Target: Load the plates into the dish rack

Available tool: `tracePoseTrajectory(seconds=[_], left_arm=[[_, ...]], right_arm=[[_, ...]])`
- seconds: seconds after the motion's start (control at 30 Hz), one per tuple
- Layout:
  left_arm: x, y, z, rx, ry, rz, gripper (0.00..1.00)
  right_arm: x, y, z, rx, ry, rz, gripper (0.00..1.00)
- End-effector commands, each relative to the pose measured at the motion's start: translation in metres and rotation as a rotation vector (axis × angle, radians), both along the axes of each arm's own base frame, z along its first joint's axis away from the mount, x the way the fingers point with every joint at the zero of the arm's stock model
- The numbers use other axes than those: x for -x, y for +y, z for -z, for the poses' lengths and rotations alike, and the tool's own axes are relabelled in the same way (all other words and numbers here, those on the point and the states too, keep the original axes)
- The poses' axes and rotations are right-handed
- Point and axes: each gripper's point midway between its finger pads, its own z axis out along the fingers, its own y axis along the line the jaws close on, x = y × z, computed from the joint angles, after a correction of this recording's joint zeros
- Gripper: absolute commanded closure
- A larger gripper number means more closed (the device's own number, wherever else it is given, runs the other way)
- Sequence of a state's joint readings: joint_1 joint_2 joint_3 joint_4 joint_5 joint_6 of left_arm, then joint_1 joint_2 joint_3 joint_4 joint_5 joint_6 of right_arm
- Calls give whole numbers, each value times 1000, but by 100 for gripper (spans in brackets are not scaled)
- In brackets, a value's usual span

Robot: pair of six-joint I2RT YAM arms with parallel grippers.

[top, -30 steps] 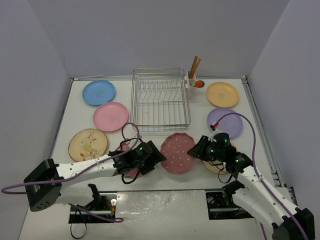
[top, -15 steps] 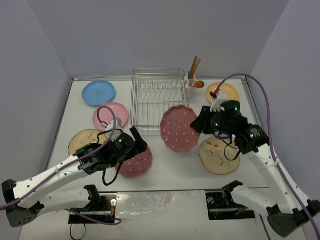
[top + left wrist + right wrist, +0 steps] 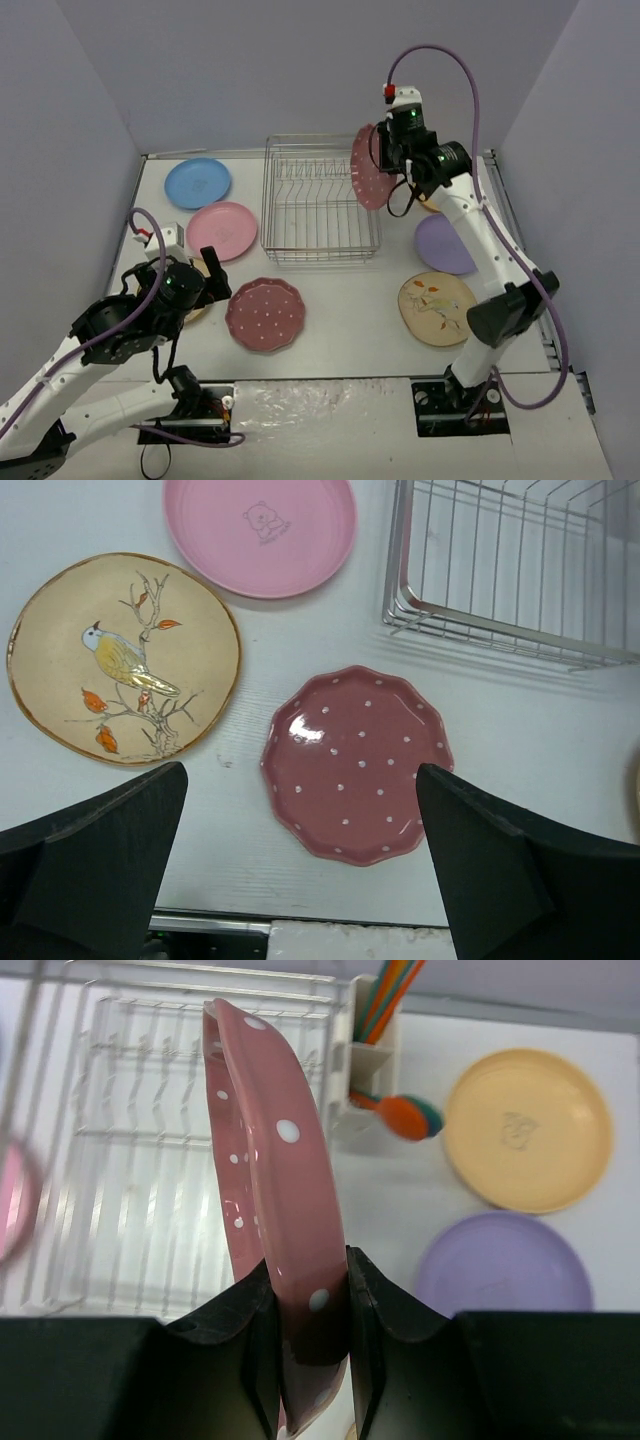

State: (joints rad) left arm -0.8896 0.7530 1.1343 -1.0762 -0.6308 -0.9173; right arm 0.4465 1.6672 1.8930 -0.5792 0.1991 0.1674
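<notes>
My right gripper [image 3: 385, 165] is shut on a scalloped dark-pink dotted plate [image 3: 368, 168] and holds it on edge, raised over the right end of the wire dish rack [image 3: 320, 200]. The right wrist view shows the plate's rim [image 3: 275, 1160] pinched between the fingers, at the gripper [image 3: 310, 1340], with the rack [image 3: 150, 1130] below. My left gripper [image 3: 205, 280] is open and empty, above the table left of the second dotted plate [image 3: 264, 314]. In the left wrist view that plate [image 3: 357, 763] lies flat between the wide-apart fingers, ahead of the gripper [image 3: 300, 880].
Flat on the table lie a blue plate [image 3: 198, 184], a pink plate [image 3: 221, 232], a lavender plate [image 3: 447, 244], a beige leaf plate [image 3: 438, 308], a beige bird plate [image 3: 123, 670] and an orange-yellow plate [image 3: 528, 1128]. A white utensil cup [image 3: 365, 1070] hangs on the rack's right side.
My right arm has lifted the dotted plate from the table's front up over the rack's right end and turned it on edge. My left arm has drawn back left, uncovering the other dotted plate.
</notes>
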Motion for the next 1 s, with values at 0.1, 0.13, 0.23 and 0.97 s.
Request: tracePoseTrajectory(seconds=[0.1,0.13,0.23,0.97], left_arm=[[-14,8,16,-158,-2,48,3],[-16,10,20,-166,6,47,3],[-20,3,35,-158,52,82,3],[-31,5,85,-99,215,63,3]], right_arm=[[-74,-26,-63,103,-284,260,100],[-82,-25,-60,107,-285,272,100],[-92,-22,-55,102,-286,293,100],[-136,2,3,46,-268,353,100]])
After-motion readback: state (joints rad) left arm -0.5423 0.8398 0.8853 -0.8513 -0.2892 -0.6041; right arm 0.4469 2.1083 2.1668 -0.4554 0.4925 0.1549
